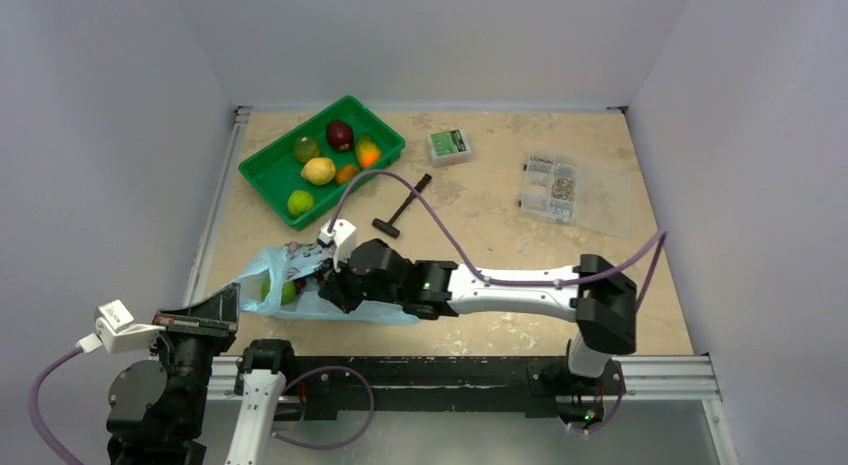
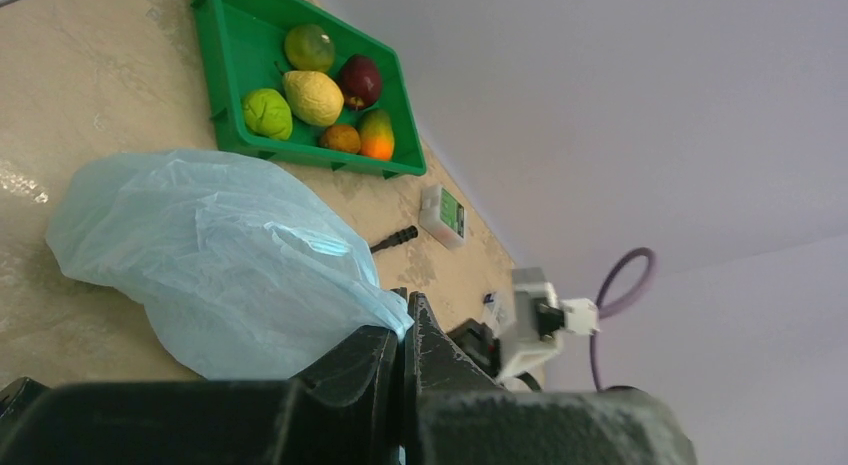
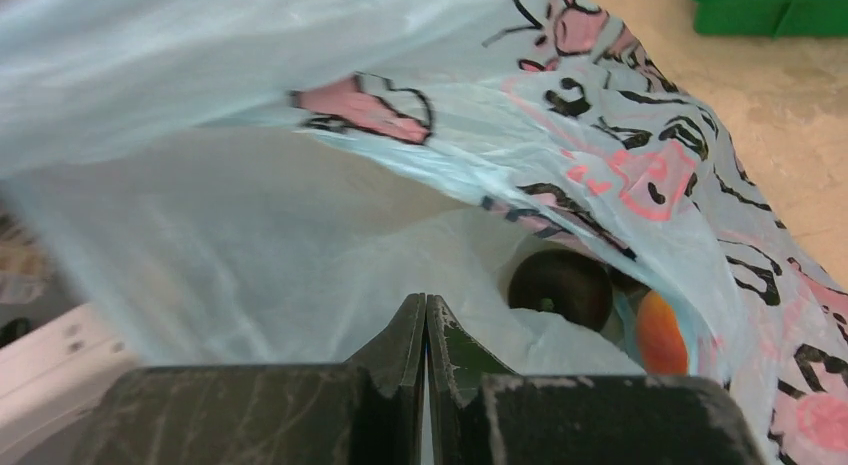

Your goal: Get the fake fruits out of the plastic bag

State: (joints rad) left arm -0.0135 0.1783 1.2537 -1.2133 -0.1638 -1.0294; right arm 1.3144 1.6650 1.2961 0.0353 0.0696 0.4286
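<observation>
The light-blue plastic bag (image 1: 305,285) lies near the front left of the table, with a green fruit (image 1: 287,291) showing through it. My left gripper (image 2: 405,323) is shut on a fold of the bag (image 2: 220,250) at its near-left edge. My right gripper (image 3: 426,303) reaches into the bag's mouth and is shut, its tips against the bag's film (image 3: 250,225); whether film is pinched does not show. Just beyond those tips, inside the bag, sit a dark round fruit (image 3: 560,285) and a pink-orange fruit (image 3: 660,333). Several fake fruits, among them a yellow lemon (image 1: 318,170), lie in the green tray (image 1: 262,177).
A black T-shaped tool (image 1: 400,207) lies between tray and right arm. A small green-and-white box (image 1: 450,145) and a clear compartment box (image 1: 573,190) sit at the back right. Walls close in the table on three sides.
</observation>
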